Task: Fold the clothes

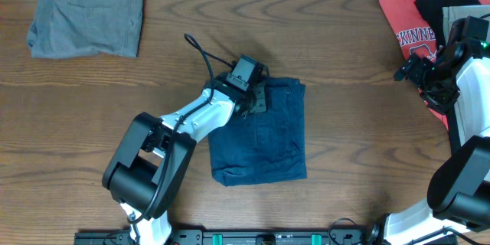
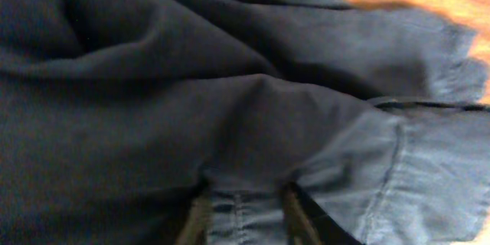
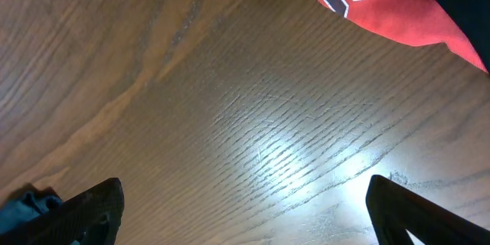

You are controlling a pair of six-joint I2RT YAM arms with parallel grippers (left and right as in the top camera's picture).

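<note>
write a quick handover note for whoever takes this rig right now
Left hand: part open at the far edge of the navy shorts.
Right hand: open, empty, over bare table beside the red T-shirt.
Done: navy shorts lie as a folded rectangle mid-table.
Left: move clear or fold once more; red T-shirt looks unfolded.

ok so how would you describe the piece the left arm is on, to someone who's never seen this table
On the wooden table, look to the middle, where the left gripper sits at a cloth's far edge. That cloth is the navy garment, folded into a neat rectangle. It is dark blue and denim-like, unlike the grey shorts at the far left corner and the red printed T-shirt at the far right.
</note>
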